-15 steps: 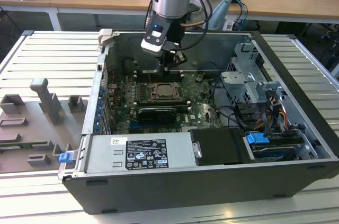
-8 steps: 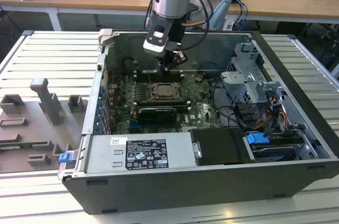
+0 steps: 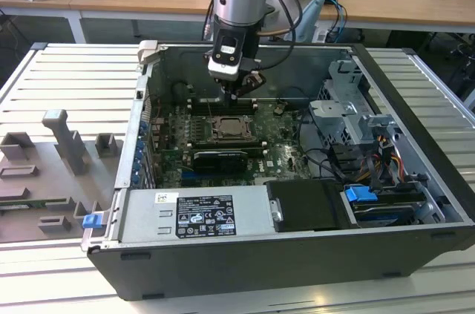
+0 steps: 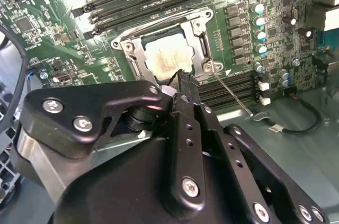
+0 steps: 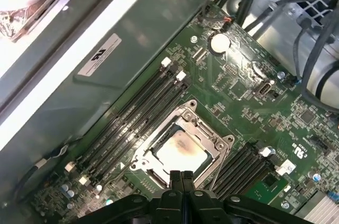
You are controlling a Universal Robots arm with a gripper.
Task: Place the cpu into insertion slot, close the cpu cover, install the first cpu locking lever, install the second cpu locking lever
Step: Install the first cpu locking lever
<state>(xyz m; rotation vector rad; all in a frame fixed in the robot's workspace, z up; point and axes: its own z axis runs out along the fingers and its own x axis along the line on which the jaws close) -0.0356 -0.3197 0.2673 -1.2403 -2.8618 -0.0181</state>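
The cpu (image 4: 168,57) (image 5: 179,152), a pale silvery square with a brownish smear, lies flat in the insertion slot (image 3: 226,130) on the green motherboard. The silver cpu cover (image 4: 139,62) (image 5: 204,128) lies down around it as a frame. A thin metal lever rod (image 4: 228,89) runs out from one corner of the socket over the memory slots. My gripper (image 3: 236,95) (image 4: 183,78) (image 5: 181,175) hangs just above the socket's edge, its black fingers shut together with nothing between them.
Long black memory slots (image 5: 137,110) flank the socket on two sides. A black expansion card (image 3: 220,159), a grey power supply (image 3: 197,214), a grey drive cage (image 3: 349,106) and loose cables (image 3: 371,165) crowd the case. Grey fixtures (image 3: 67,143) stand at the exterior view's left.
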